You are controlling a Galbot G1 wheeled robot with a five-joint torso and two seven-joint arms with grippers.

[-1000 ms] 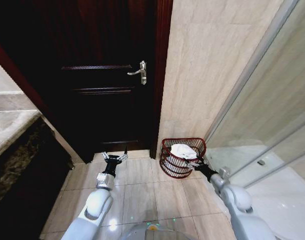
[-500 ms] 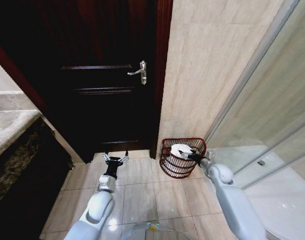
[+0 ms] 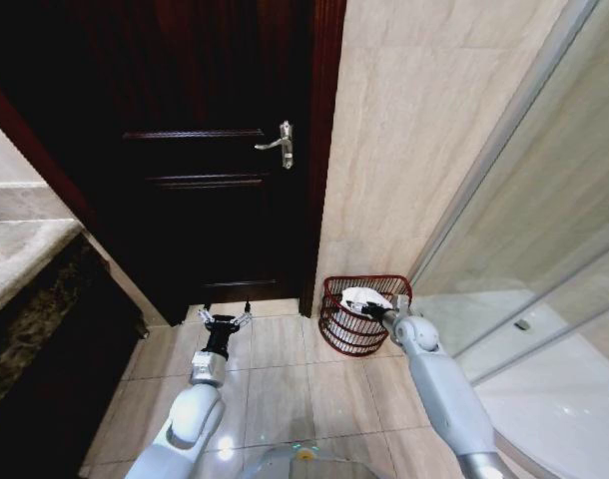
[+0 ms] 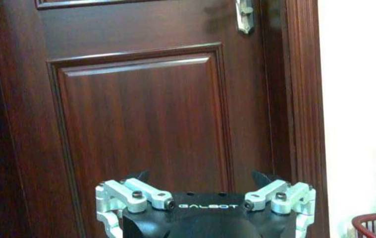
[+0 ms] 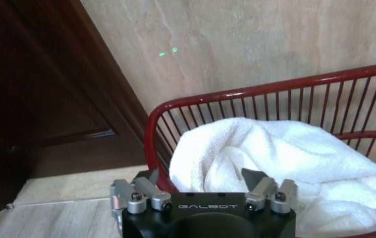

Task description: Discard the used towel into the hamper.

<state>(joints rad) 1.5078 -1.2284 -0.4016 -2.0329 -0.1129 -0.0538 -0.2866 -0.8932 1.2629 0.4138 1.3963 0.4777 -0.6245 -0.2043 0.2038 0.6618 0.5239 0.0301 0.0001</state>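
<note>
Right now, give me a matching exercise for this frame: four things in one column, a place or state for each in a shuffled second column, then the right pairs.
Things:
1. towel
2. hamper
3. left tool
4. right tool

Places or states:
A. open, at the hamper's rim by the towel
B. on the floor against the wall, right of the door
C. open, low before the door
D. heaped inside the hamper

Pairs: 1-D, 2-B, 3-C, 4-A

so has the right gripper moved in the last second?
Yes. The right gripper shifted left over the hamper rim, toward the door.
</note>
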